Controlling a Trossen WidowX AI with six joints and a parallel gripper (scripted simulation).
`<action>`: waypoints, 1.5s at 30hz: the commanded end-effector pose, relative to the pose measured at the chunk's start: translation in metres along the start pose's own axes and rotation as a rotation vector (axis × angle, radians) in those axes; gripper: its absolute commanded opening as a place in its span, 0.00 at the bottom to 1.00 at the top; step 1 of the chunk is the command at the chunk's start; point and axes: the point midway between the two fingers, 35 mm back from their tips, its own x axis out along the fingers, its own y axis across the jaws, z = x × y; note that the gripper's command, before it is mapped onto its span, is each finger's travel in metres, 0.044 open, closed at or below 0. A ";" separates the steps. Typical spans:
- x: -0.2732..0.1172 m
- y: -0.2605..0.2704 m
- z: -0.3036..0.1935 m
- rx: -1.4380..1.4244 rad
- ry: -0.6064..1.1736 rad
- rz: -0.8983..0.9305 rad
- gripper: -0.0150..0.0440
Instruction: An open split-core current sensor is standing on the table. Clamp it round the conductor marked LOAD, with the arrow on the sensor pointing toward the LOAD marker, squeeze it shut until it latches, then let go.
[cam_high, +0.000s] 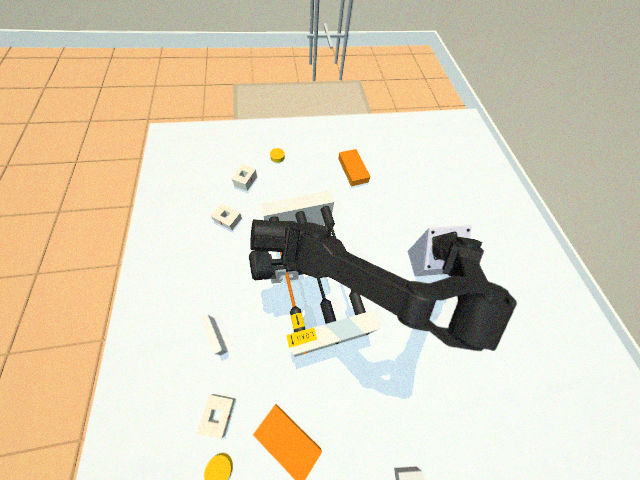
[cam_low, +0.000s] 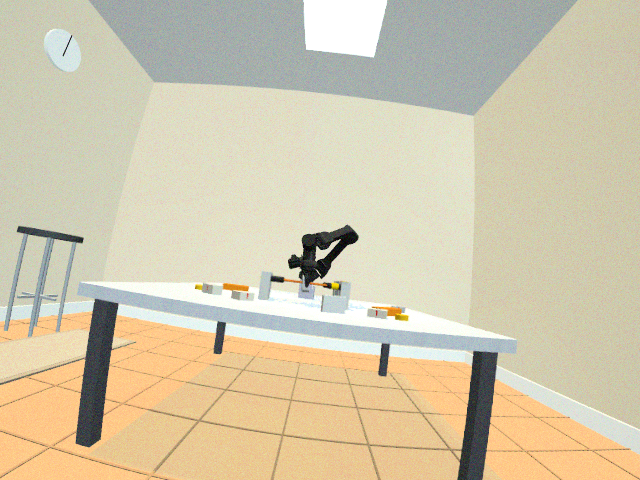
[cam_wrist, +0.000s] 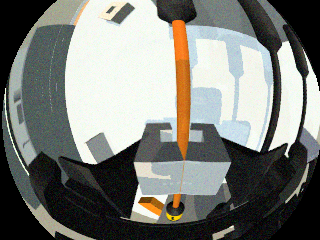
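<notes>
Your sensor sat round the LOAD conductor, pinched for latching.

The grey sensor (cam_high: 292, 275) (cam_wrist: 183, 176) ringed the orange conductor (cam_high: 290, 290) (cam_low: 293, 281) (cam_wrist: 183, 90), between the ends of the terminal stand (cam_high: 345, 332) (cam_low: 265, 285). Your gripper (cam_high: 283, 266) (cam_low: 306, 283) (cam_wrist: 180, 142) pinched its two sides, presumably to press the halves together; the latch and sensor arrow you could not make out. Beyond it, on the stand, the yellow LOAD marker (cam_high: 301, 338) showed which way that arrow should point.

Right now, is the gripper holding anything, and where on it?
Yes: the gripper has the grey block-shaped split-core sensor by its two opposite outer sides, around the orange conductor.
</notes>
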 end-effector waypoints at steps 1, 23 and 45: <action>0.000 0.003 -0.002 -0.008 0.009 0.009 0.25; 0.001 -0.001 0.001 0.001 -0.004 0.000 0.65; 0.001 -0.001 0.001 0.001 -0.004 0.000 0.70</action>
